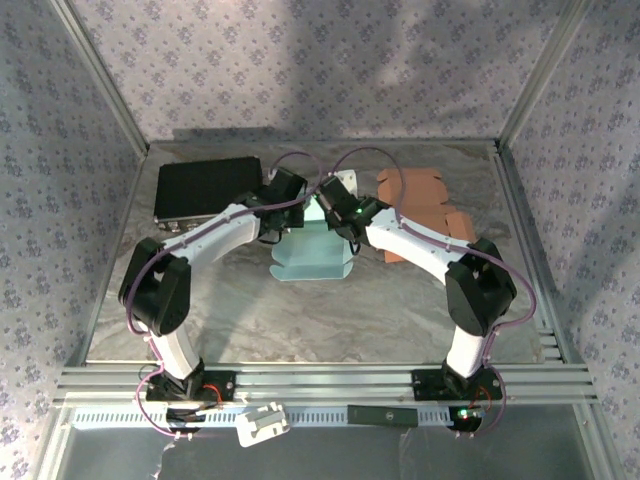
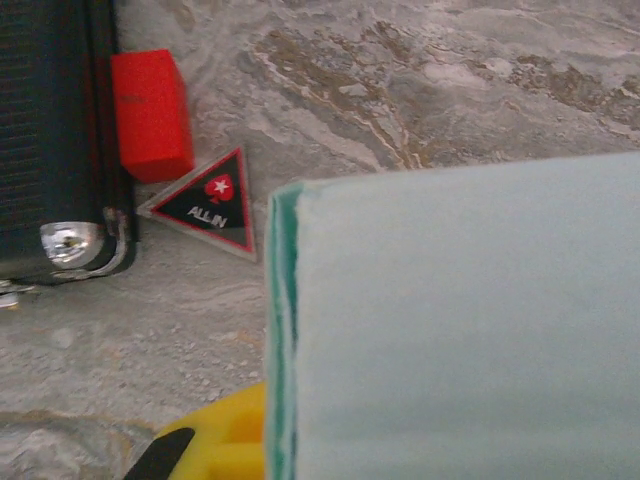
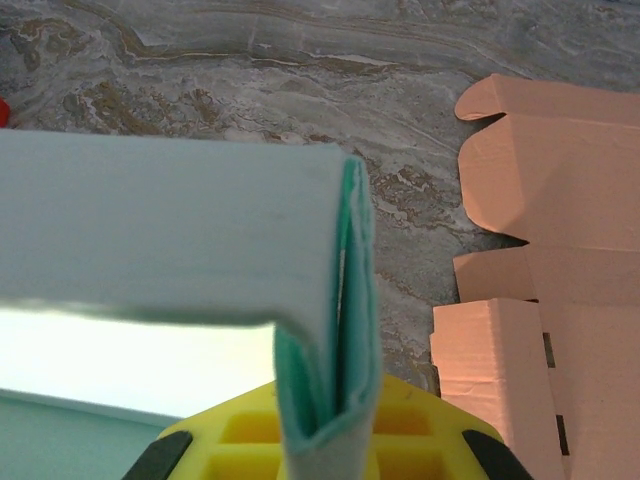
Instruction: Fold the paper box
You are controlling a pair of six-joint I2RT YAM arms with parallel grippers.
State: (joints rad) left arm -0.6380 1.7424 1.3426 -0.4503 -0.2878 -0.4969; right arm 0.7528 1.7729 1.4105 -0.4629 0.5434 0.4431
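A black case (image 1: 205, 190) lies at the far left of the marbled table (image 1: 330, 320). In the left wrist view a red block (image 2: 152, 115) sits just beside the case on its right, and a triangular marker (image 2: 212, 200) printed "ALL IN" lies near the block, on its near side.

The left gripper (image 1: 298, 205) reaches in over the middle of the table. Its jaws are pressed together on the left wall of the paper box (image 1: 312, 255). In its wrist view the layered teal edge of that wall runs down into the yellow jaw parts.

The paper box is pale teal and sits at the centre of the table between the two grippers. It is partly folded, with its far part raised and a flat panel spread toward the near side.

The right gripper (image 1: 338, 212) meets the box from the right. Its jaws pinch a doubled fold of the box's right wall, which stands upright between the yellow fingers (image 3: 245, 430) in the right wrist view.

A flat orange cardboard (image 1: 425, 215), with unfolded flaps showing, lies on the table at the far right, apart from the teal box.
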